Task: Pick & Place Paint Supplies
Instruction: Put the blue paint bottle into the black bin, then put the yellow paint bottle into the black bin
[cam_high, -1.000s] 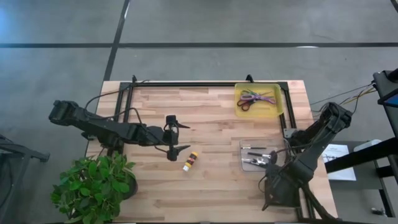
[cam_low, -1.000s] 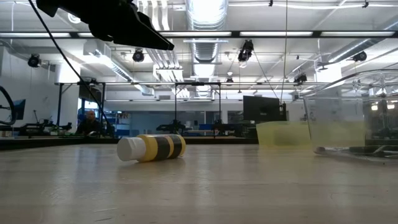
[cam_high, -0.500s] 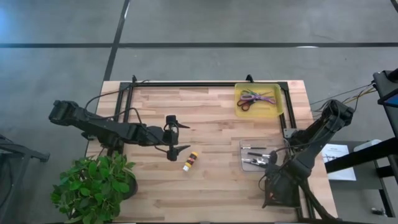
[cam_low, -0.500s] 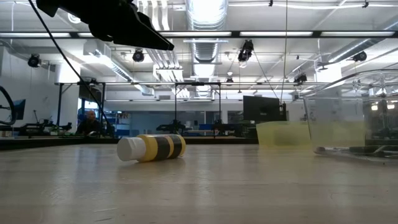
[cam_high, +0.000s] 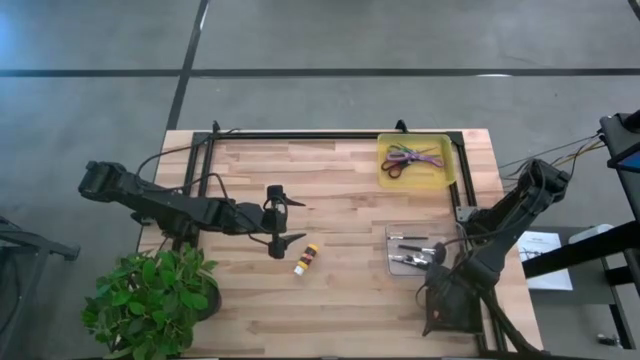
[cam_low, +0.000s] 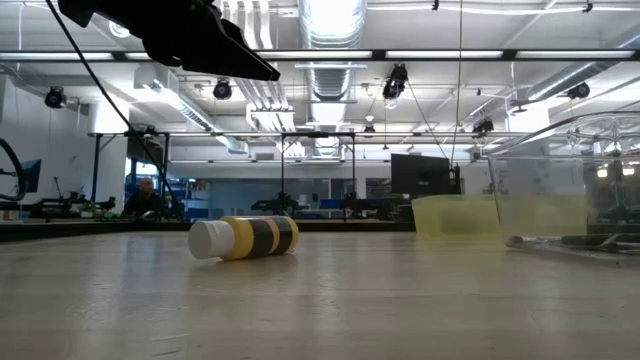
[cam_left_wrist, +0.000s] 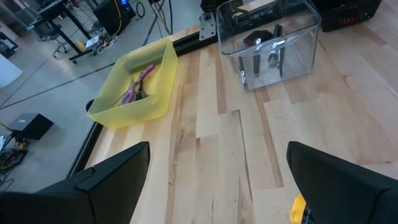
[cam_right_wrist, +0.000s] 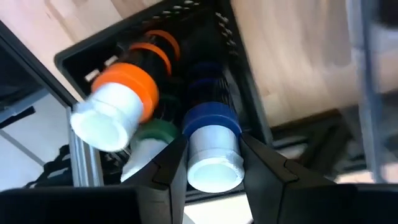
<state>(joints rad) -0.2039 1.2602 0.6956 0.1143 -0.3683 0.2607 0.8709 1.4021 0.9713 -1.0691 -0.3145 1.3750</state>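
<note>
Yellow paint tube (cam_high: 306, 258) lies beside my left gripper (cam_high: 279, 222), fingers spread; right gripper (cam_right_wrist: 211, 163) straddles a blue-capped bottle (cam_right_wrist: 212, 144).

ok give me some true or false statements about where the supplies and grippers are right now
1. The yellow paint tube lies on its side on the bare table. True.
2. The scissors sit in the clear bin. False: they are in the yellow tray; the clear bin holds thin dark brushes.
3. The left gripper is open, holding nothing. True.
4. The right gripper hovers over the yellow tray. False: it is over the table near its right front corner, its fingers flanking a blue-capped tube in a black crate.
5. The potted plant stands beside the yellow tray. False: it is at the table's front left corner.
</note>
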